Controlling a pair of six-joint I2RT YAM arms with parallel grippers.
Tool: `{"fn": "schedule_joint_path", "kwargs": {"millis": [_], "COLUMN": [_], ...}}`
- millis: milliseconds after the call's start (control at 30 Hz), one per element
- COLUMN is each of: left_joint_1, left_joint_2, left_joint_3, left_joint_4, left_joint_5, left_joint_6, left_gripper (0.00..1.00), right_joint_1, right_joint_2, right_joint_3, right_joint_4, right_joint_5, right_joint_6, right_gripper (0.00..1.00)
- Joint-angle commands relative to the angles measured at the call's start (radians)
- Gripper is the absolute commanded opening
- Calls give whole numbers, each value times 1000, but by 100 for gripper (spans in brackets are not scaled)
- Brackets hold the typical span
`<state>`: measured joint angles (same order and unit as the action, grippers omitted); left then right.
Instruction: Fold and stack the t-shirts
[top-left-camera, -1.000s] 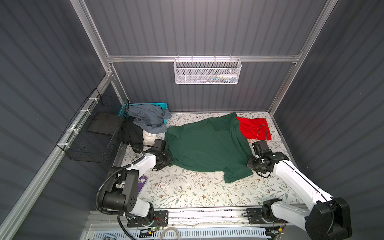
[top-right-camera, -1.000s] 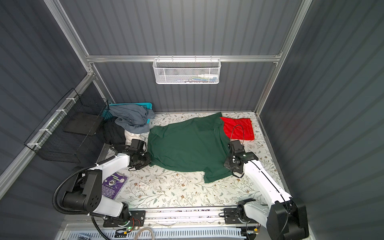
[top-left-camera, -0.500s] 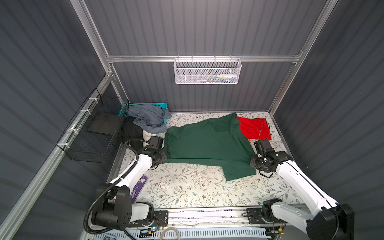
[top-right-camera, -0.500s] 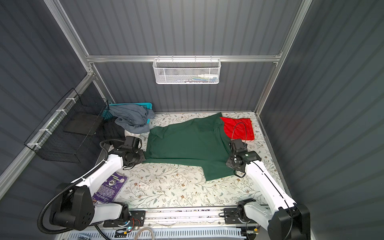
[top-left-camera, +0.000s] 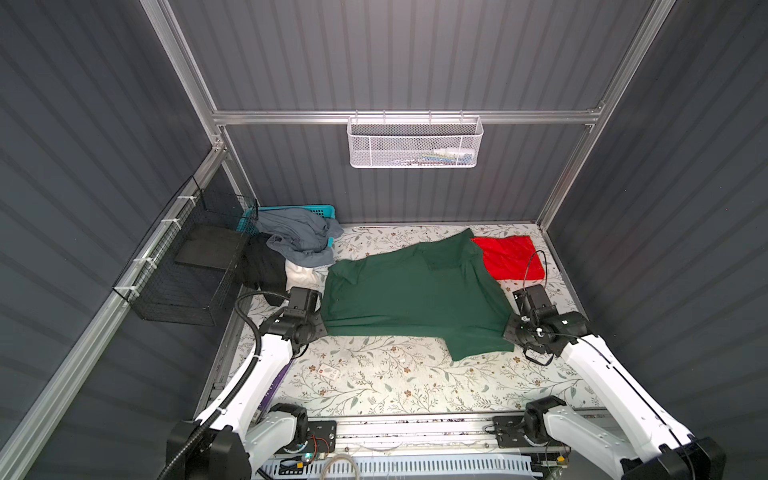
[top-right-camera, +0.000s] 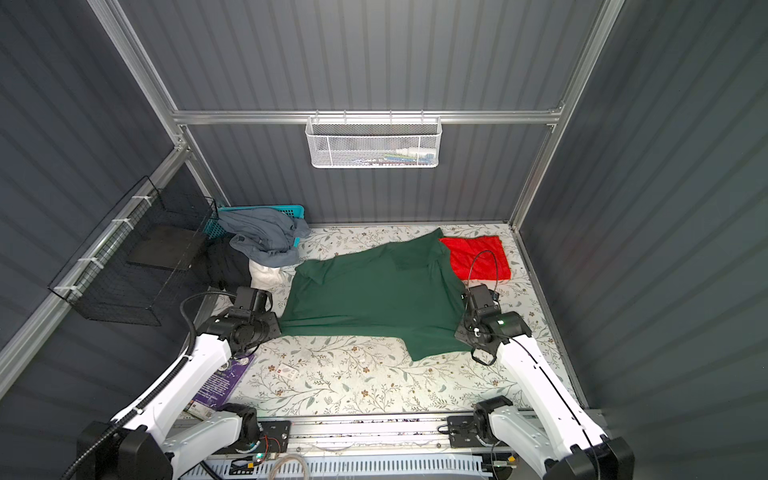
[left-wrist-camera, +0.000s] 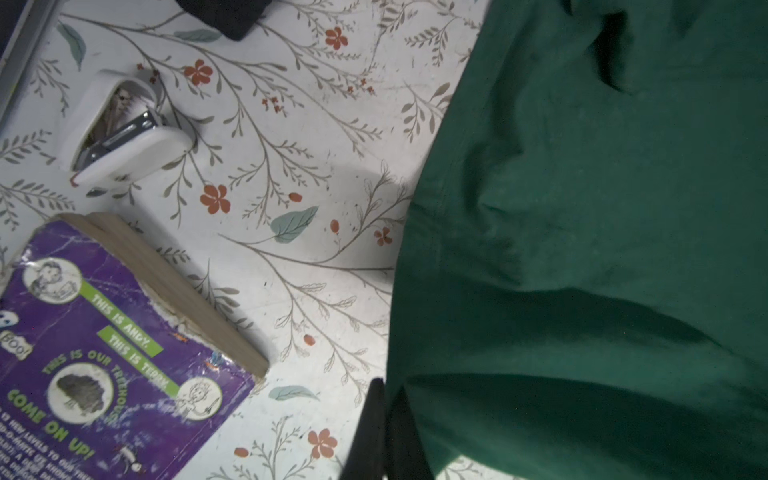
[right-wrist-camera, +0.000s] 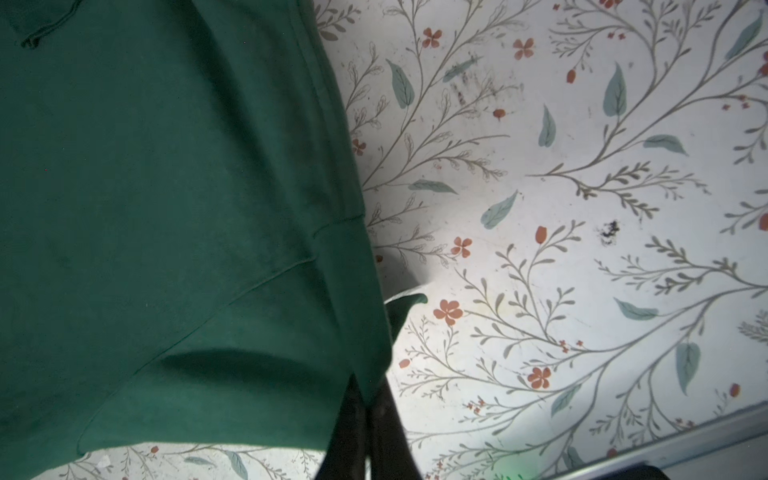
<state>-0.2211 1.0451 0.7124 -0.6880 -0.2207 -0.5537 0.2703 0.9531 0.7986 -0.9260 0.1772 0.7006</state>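
A dark green t-shirt (top-left-camera: 411, 295) (top-right-camera: 374, 295) lies spread on the floral table, its near edge pulled taut between my two grippers. My left gripper (top-left-camera: 321, 323) (top-right-camera: 279, 328) (left-wrist-camera: 388, 395) is shut on the shirt's left edge. My right gripper (top-left-camera: 508, 332) (top-right-camera: 458, 332) (right-wrist-camera: 365, 390) is shut on its right edge, just behind the sleeve that sticks out toward the front. A folded red t-shirt (top-left-camera: 509, 257) (top-right-camera: 478, 257) lies flat at the back right, partly under the green one.
At the back left a blue basket (top-left-camera: 320, 211) holds a grey garment (top-left-camera: 299, 235), with black cloth (top-left-camera: 264, 266) and white cloth (top-left-camera: 300, 273) beside it. A black wire basket (top-left-camera: 187, 270) hangs on the left wall. A purple book (left-wrist-camera: 104, 353), a stapler (left-wrist-camera: 120, 133) and a small card (top-left-camera: 328, 370) lie near my left arm.
The green t-shirt's near edge has gone from curved and slack to straight and taut between the grippers. My left arm has stretched out from a folded pose.
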Motion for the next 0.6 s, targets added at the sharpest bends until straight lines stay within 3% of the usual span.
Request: {"fn": "schedule_joint_path", "kwargs": {"millis": [0,167,567], "left_joint_1": [-4,-7,-6], "left_joint_2": [-48,-58,64], "left_joint_3": [-40,-55,-98], "left_joint_4": [-49,-76,17], "left_joint_5": [-16,-53,-100], "left_joint_6": [-55,-111,-135], "left_gripper": [0,0,0], "right_joint_1": [43,113,116], "right_joint_2": [-17,-8,59], "right_joint_3": [-13,-56,-134], "right_joint_4": [-73,-84,2], "right_joint_5": [24,42,55], "right_joint_6": [51,117,129], "right_gripper": [0,0,0]}}
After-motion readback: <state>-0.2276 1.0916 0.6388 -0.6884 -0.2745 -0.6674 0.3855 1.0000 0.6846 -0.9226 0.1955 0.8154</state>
